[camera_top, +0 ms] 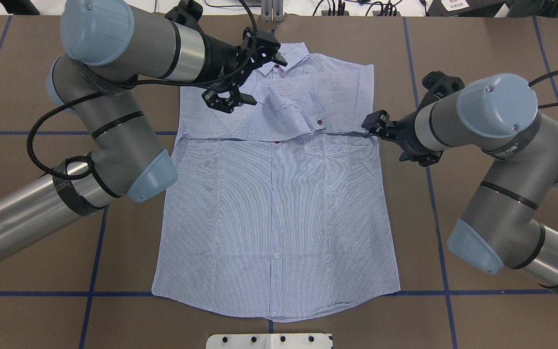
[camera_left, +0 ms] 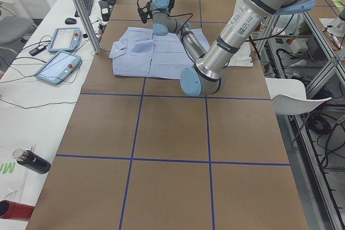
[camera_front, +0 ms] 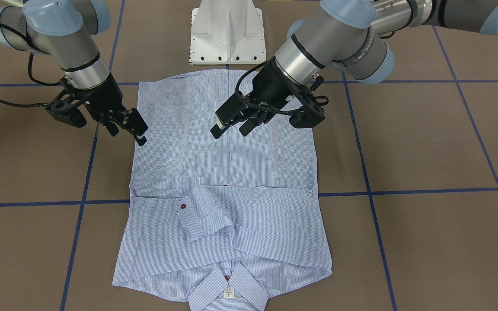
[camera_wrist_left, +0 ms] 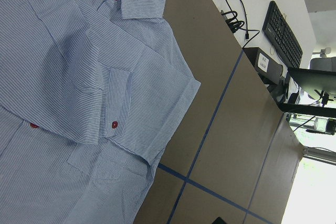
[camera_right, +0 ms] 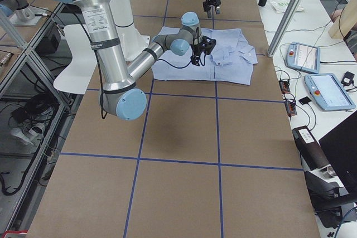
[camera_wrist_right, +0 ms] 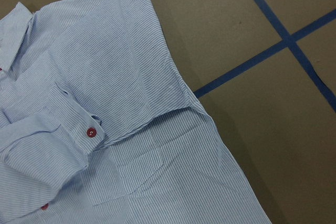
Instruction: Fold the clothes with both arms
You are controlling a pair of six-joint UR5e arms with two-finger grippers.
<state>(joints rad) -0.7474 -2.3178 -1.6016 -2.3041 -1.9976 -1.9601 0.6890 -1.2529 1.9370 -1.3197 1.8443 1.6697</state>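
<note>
Collar toward surface's edge opposite robot; shirt flat mid-surface, sleeves crossed over chest. Spread, nothing held: left tool, right tool. Sleeve fold judged done; next, side edges to be pinched, folded inward.

2 grey-and-silver tubular arms carry pale blue joint caps and black cables.

We bend our left arm and right arm downward; our left gripper and right gripper hover, jaws parted.
</note>
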